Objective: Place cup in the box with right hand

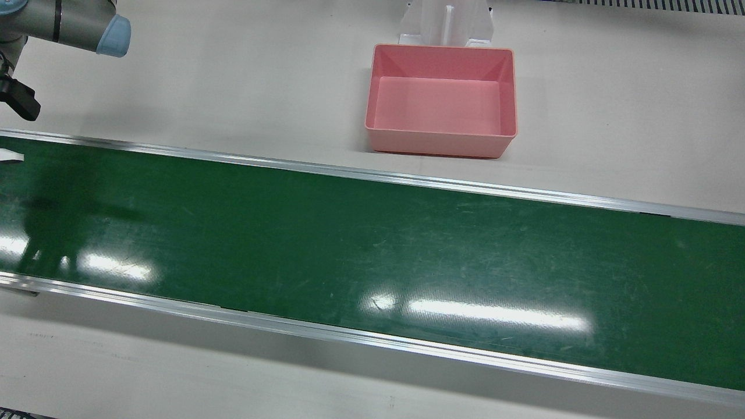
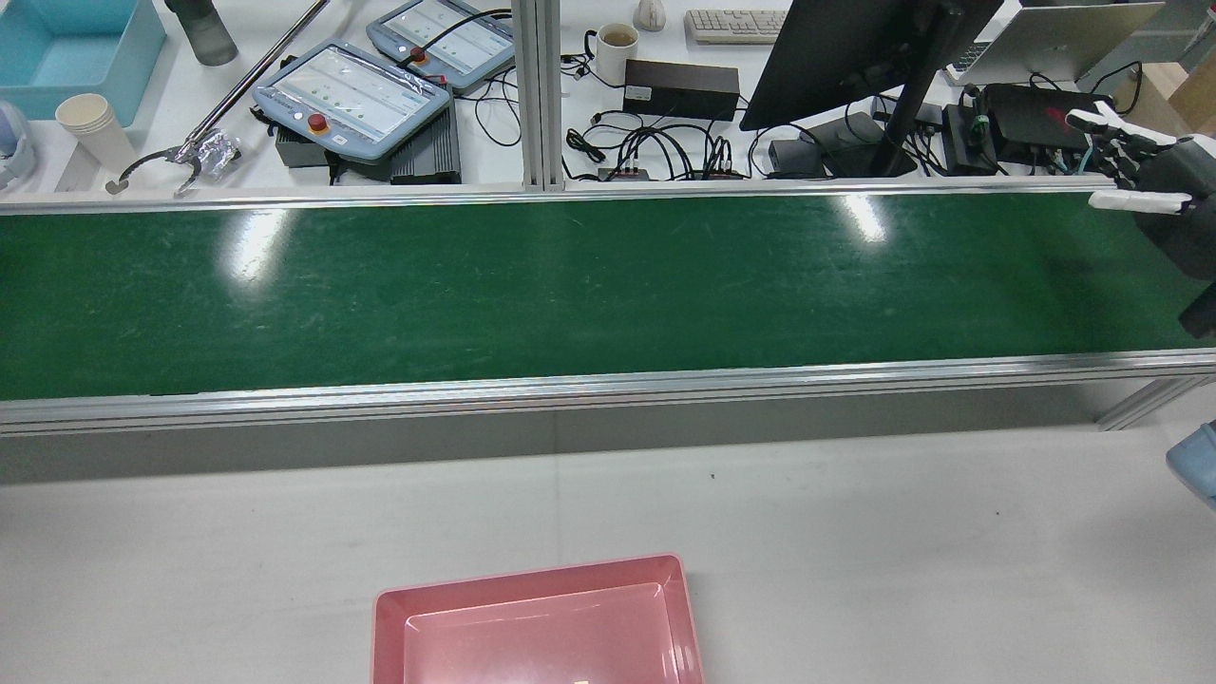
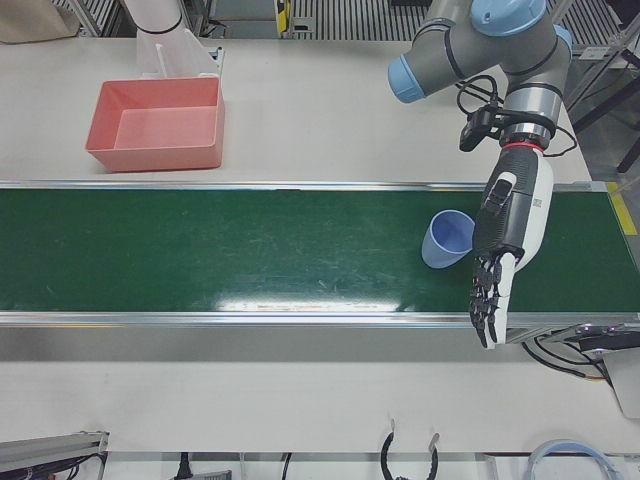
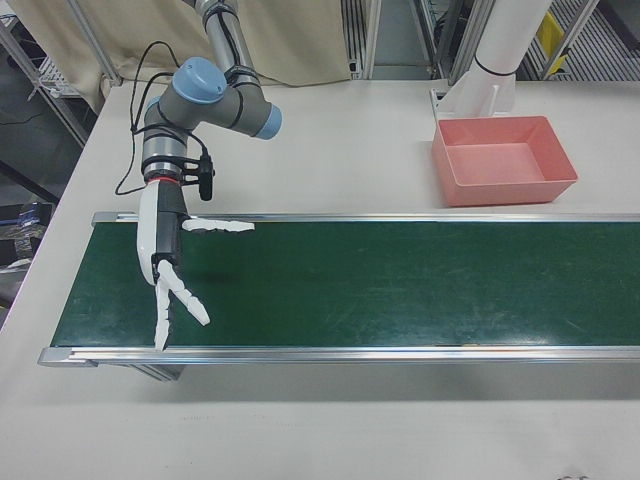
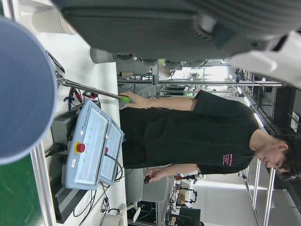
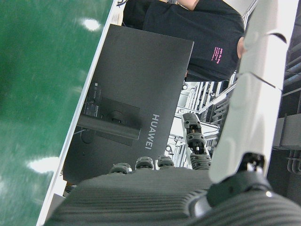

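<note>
A light blue cup (image 3: 445, 240) is on the green belt (image 3: 250, 250) near its right end in the left-front view, with its mouth showing. It fills the left edge of the left hand view (image 5: 19, 89). My left hand (image 3: 500, 250) hangs open right beside the cup, fingers pointing nearly level, holding nothing. My right hand (image 4: 168, 255) is open with fingers spread over the other end of the belt, far from the cup. It also shows at the right edge of the rear view (image 2: 1154, 185). The pink box (image 1: 439, 145) is empty on the white table (image 4: 500, 190).
The belt (image 1: 349, 244) runs across the table between aluminium rails. The box (image 2: 385, 627) sits on the robot's side of the belt, near a white pedestal (image 1: 445, 23). Monitors, cables, teach pendants (image 2: 351, 95) and a person (image 5: 197, 136) are beyond the belt.
</note>
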You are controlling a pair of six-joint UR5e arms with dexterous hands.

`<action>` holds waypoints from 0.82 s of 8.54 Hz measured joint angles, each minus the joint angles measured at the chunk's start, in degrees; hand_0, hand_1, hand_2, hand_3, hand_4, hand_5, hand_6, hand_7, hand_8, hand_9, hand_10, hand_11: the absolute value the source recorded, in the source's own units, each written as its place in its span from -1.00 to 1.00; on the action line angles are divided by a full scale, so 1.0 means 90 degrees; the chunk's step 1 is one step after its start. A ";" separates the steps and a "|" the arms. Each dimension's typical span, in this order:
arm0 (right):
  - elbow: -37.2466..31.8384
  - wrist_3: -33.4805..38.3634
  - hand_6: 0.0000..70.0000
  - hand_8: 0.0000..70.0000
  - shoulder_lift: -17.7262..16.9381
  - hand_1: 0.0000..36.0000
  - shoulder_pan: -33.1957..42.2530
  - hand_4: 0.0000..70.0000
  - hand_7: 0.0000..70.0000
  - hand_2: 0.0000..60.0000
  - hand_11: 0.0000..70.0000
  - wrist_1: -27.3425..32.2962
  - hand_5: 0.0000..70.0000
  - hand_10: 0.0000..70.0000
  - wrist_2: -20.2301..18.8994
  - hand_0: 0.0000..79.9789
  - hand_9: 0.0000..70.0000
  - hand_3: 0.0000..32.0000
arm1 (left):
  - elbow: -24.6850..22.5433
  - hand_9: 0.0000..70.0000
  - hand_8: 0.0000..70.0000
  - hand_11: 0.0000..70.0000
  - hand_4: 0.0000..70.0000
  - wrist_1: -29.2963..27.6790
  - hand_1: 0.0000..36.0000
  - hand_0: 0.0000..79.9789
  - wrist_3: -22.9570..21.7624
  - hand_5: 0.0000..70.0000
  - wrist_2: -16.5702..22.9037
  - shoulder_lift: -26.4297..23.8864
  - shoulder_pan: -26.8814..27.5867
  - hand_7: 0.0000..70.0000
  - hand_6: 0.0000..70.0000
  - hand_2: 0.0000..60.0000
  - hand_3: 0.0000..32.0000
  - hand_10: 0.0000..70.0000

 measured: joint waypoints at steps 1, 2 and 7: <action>0.0008 -0.0001 -0.95 -0.95 -0.0001 0.16 -0.0002 -0.90 -1.00 -0.86 -1.00 -0.0014 -0.83 -1.00 0.0000 0.33 -1.00 -1.00 | -0.0001 -1.00 -1.00 -1.00 -1.00 0.0000 -1.00 -1.00 0.0000 -1.00 0.0000 0.0000 0.0000 -1.00 -1.00 -1.00 -1.00 -1.00; 0.0012 0.0001 -0.94 -0.95 -0.0001 0.16 -0.0003 -0.88 -0.98 -0.85 -1.00 -0.0023 -0.83 -1.00 0.0000 0.32 -1.00 -1.00 | -0.0001 -1.00 -1.00 -1.00 -1.00 0.0000 -1.00 -1.00 0.0000 -1.00 0.0000 0.0000 0.0000 -1.00 -1.00 -1.00 -1.00 -1.00; -0.0005 -0.0006 -0.93 -0.94 0.0001 0.13 -0.0035 -0.83 -0.93 -0.80 -1.00 -0.0022 -0.84 -1.00 0.0000 0.31 -1.00 -1.00 | -0.0002 -1.00 -1.00 -1.00 -1.00 0.0000 -1.00 -1.00 0.0000 -1.00 0.0000 0.0000 0.0000 -1.00 -1.00 -1.00 -1.00 -1.00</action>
